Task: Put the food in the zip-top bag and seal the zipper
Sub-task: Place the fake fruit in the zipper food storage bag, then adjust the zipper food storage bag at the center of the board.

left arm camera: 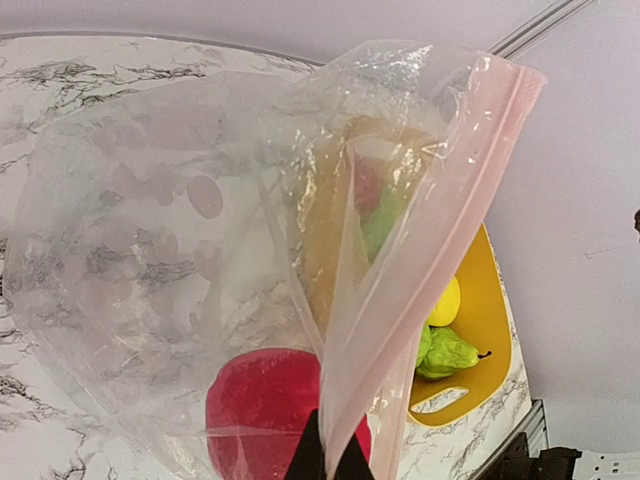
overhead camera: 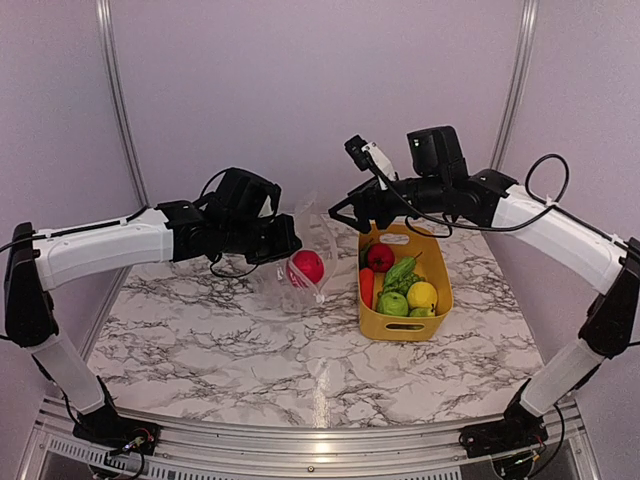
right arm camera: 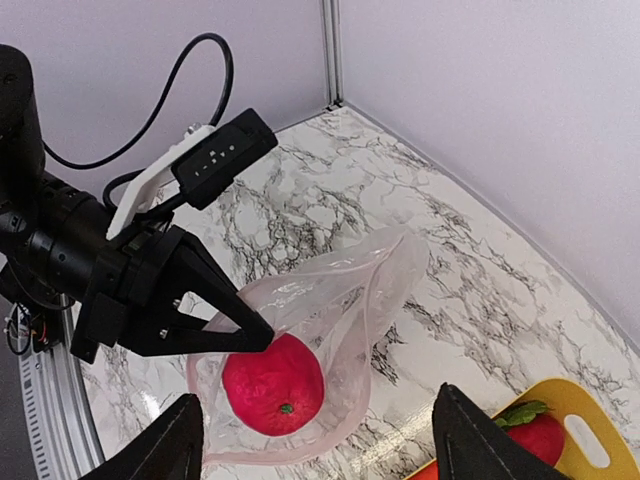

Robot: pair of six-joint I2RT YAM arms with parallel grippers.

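Left gripper (right arm camera: 262,338) pinched tight on mouth edge of zip-top bag (overhead camera: 308,262), holding bag up off marble table (overhead camera: 220,330), mouth gaping. Zipper (left arm camera: 440,235) runs as pinkish strip along raised edge. Inside bag: one red apple (right arm camera: 272,383), resting at bottom. My right gripper (overhead camera: 338,213) hovers above bag mouth, jaws spread wide, nothing between them. Yellow basket (overhead camera: 402,327) just right of bag holds second red fruit (overhead camera: 380,257), carrot (overhead camera: 366,287), green leafy piece (overhead camera: 400,272), lemon (overhead camera: 422,295), green apple (overhead camera: 394,304).
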